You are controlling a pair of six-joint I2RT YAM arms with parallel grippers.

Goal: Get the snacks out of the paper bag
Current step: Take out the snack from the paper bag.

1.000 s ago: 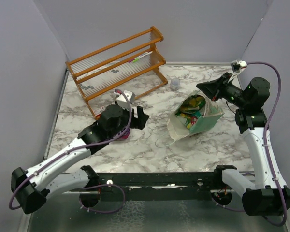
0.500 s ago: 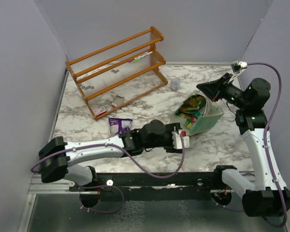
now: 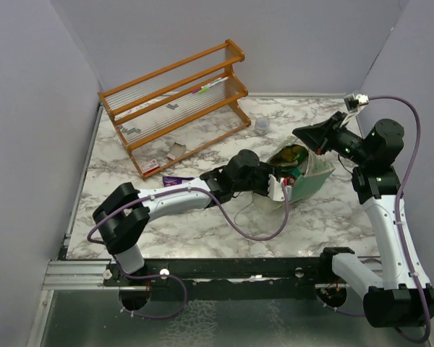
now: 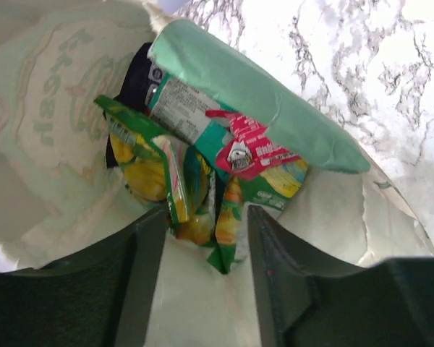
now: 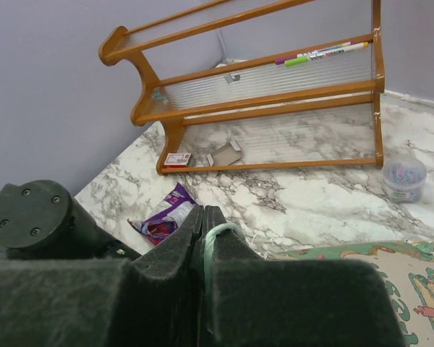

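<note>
The mint-green paper bag (image 3: 312, 181) lies tilted on the marble, its mouth facing left. My right gripper (image 3: 301, 135) is shut on the bag's rim (image 5: 218, 233), holding it up. My left gripper (image 4: 206, 217) is inside the mouth, and from above it (image 3: 281, 179) is mostly in view. Its jaws stand open, with the lower ends of a green-yellow packet (image 4: 159, 166) between the fingertips. Behind that packet lie a teal packet (image 4: 192, 116) and a pink-red one (image 4: 249, 148). A purple packet (image 3: 172, 179) lies on the table, left of the bag.
A wooden rack (image 3: 177, 97) stands at the back left, with markers on its shelf. Small cards (image 5: 224, 153) lie under it. A small grey cup (image 3: 262, 125) sits behind the bag. My left arm (image 3: 181, 199) stretches across the table's middle.
My left arm has swung from the table's left side to the right and into the bag's mouth, its jaws narrowing. The purple packet stays on the table. The right gripper has not moved.
</note>
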